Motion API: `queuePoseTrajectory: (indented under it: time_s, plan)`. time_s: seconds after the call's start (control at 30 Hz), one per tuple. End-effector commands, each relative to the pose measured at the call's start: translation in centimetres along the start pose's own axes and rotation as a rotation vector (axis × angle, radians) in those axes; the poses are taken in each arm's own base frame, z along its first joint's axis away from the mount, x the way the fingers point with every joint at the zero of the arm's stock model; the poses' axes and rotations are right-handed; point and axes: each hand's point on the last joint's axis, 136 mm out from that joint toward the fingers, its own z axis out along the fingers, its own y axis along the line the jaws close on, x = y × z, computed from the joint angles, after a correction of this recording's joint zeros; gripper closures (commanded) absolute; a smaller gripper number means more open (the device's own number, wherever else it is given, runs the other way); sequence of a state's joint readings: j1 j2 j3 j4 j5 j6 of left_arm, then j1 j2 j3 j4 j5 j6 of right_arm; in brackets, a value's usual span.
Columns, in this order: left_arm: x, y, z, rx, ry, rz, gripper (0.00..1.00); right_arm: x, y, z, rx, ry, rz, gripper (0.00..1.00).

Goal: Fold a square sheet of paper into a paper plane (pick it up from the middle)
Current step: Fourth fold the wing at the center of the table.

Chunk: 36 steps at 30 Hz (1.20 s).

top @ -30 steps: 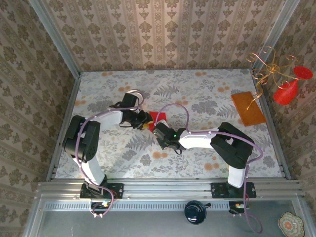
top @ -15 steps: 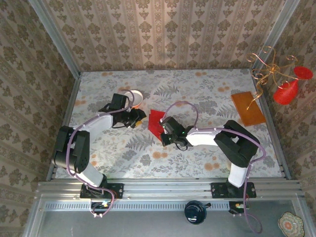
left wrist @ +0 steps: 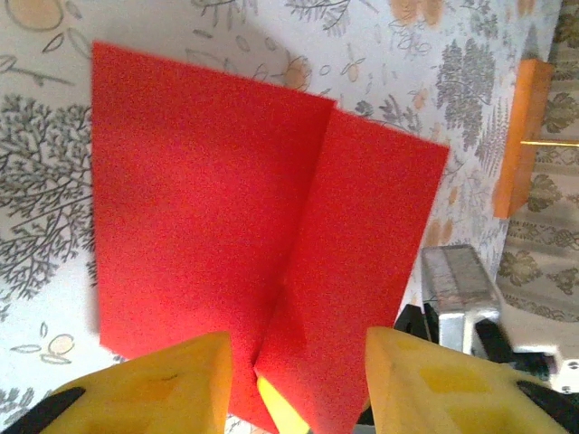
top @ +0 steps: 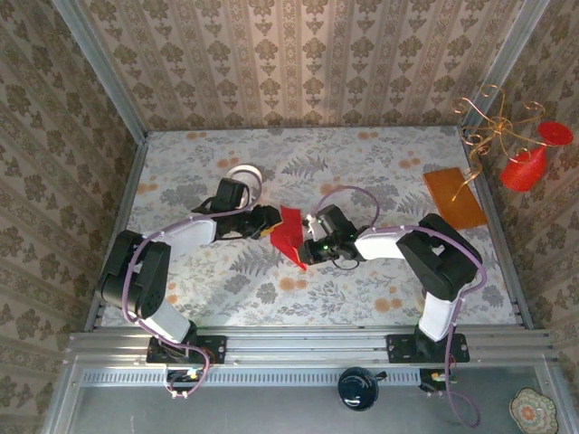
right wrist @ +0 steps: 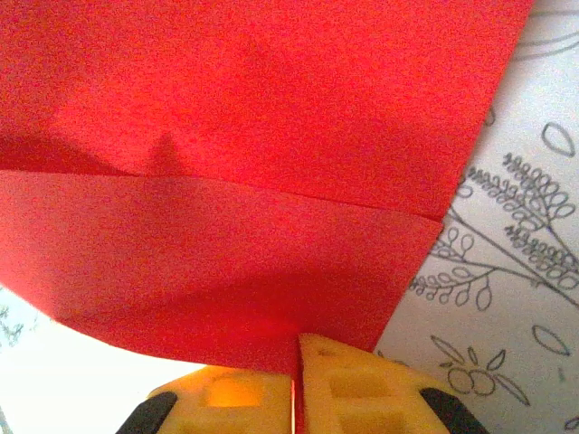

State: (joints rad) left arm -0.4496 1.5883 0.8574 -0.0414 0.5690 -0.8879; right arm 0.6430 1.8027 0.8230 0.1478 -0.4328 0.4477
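The square sheet of paper (top: 289, 232) is bright red and bent along one straight crease, raised between the two grippers at the table's middle. My right gripper (top: 310, 246) comes in from the right. In the right wrist view that gripper (right wrist: 297, 351) is shut on the sheet (right wrist: 253, 117) at its near edge, below the crease. My left gripper (top: 268, 220) sits at the sheet's left side. In the left wrist view its yellow fingers (left wrist: 172, 389) stand apart on either side of the sheet's (left wrist: 208, 199) near folded corner, and the gripper (left wrist: 294, 362) is open.
An orange-brown board (top: 455, 199) lies at the right, under a gold wire stand (top: 493, 127) with red pieces. A small white bowl (top: 242, 174) sits behind the left arm. Patterned walls and metal rails (top: 127, 208) close in the floral table.
The right gripper has turned at the sheet, which was mostly hidden and now stands creased in plain sight. The left gripper drew back, then returned to the sheet with wider jaws.
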Motion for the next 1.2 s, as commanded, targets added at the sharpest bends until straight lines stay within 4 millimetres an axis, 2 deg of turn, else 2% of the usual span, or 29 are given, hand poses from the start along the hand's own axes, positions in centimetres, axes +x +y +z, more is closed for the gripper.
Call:
queuePoseTrajectory:
  time_s: [0.0,0.23,0.27,0.47,0.77,1.07,1.17]
  plan:
    - [-0.2,-0.4,0.0,0.029,-0.013,0.051,0.52,2.2,-0.4,-0.4,-0.005,0.094,0.002,0.86]
    - [0.1,0.2,-0.5,-0.043,0.011,0.004,0.38,1.7,-1.0,-1.7,0.083,0.119,-0.099,0.85]
    - [1.1,-0.3,-0.1,-0.048,0.04,0.022,0.37,1.6,-0.9,-1.8,0.088,0.122,-0.108,0.85]
    - [2.7,0.3,0.7,-0.111,0.109,-0.018,0.37,1.1,-1.2,-2.2,0.124,0.128,-0.128,0.84]
    - [4.2,0.8,2.5,-0.146,0.19,-0.082,0.49,0.8,-1.4,-2.7,0.176,0.146,-0.158,0.83]
    - [4.3,1.2,3.2,-0.147,0.199,-0.133,0.77,0.5,-1.0,-3.0,0.205,0.139,-0.197,0.8]
    - [4.2,1.1,3.3,-0.145,0.198,-0.143,0.87,0.3,-0.9,-3.4,0.226,0.125,-0.214,0.77]
